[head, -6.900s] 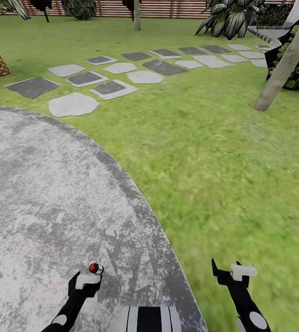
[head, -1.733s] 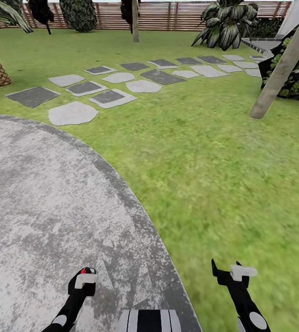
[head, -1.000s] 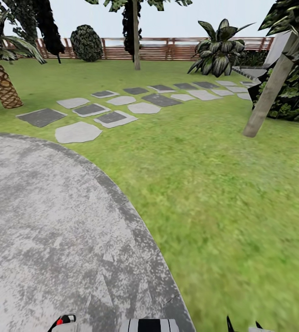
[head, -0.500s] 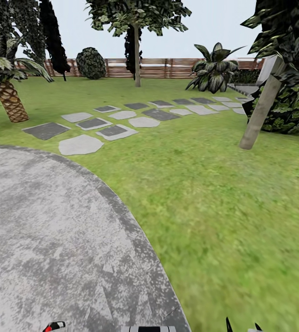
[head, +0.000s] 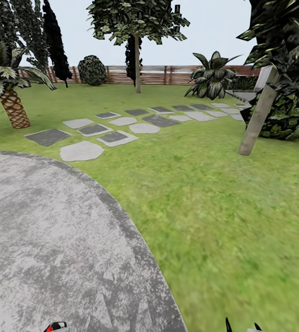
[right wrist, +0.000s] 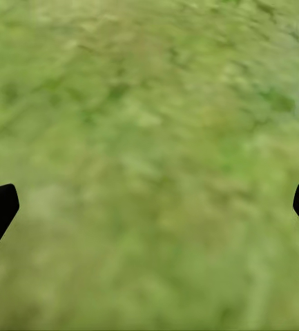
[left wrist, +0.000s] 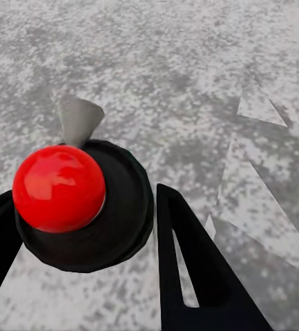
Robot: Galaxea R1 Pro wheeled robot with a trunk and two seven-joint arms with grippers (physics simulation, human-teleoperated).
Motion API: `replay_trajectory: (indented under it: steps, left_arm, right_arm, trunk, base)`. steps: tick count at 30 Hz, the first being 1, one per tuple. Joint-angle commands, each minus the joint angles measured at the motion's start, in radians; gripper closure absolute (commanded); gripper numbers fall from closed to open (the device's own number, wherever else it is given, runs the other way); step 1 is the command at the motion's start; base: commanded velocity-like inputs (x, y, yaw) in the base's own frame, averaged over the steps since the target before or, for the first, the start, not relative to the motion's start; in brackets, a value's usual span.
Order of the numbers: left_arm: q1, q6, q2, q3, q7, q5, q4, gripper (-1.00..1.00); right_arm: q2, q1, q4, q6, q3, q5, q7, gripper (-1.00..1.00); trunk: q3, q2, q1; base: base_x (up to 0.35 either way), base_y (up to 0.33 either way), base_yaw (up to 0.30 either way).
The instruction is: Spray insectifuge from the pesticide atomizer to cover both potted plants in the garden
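— Red ball-topped black object (left wrist: 80, 207) sits clamped between the left gripper's (left wrist: 87, 238) fingers, above the grey patio (head: 43, 240).
— And the right gripper (right wrist: 149, 207)?
— Jaws wide apart over lawn (head: 223, 203). Farther off: stepping stones (head: 117, 129), a palm (head: 11, 101), the slatted fence (head: 158, 74).

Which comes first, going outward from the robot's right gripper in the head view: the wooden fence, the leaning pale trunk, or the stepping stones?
From the right gripper at the picture's bottom edge:
1. The leaning pale trunk, ahead on the right, rising from the lawn.
2. The stepping stones, farther out, running across the grass to the left.
3. The wooden fence, at the garden's far end.
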Motion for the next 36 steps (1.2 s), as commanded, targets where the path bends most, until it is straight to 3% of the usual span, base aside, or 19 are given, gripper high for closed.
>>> replay_trajectory:
  steps: [1,7,14,20,36]
  left_arm:
    - [-0.001,-0.003,0.000,0.001,0.002,-0.003,0.001,1.00]
    - [-0.001,-0.003,-0.001,0.002,0.002,-0.001,0.001,1.00]
    - [-0.001,-0.003,-0.003,0.003,0.002,-0.001,0.001,1.00]
    - [-0.001,0.000,-0.003,0.009,0.002,-0.002,0.009,1.00]
    - [-0.001,0.000,-0.006,0.011,0.004,0.000,0.012,1.00]
  right_arm:
    - [0.000,-0.001,0.001,-0.003,-0.001,0.000,0.000,-1.00]
    - [0.001,-0.001,0.001,-0.003,0.000,-0.001,0.000,-1.00]
    - [0.014,-0.001,0.000,-0.003,0.001,-0.001,-0.002,-1.00]
    - [0.057,-0.001,-0.002,-0.004,-0.006,-0.004,-0.008,-1.00]
    - [0.060,-0.001,-0.003,-0.003,-0.002,-0.003,-0.006,-1.00]
  trunk:
    - [0.004,0.007,-0.004]
    - [0.008,0.014,-0.008]
    - [0.011,0.014,-0.008]
    - [0.014,0.014,-0.008]
    - [0.010,0.014,-0.008]
  base:
    - [0.000,0.000,0.000]
    - [0.000,0.000,0.010]
    - [0.000,0.000,0.224]
    - [0.000,0.000,0.269]
    - [0.000,0.000,0.278]
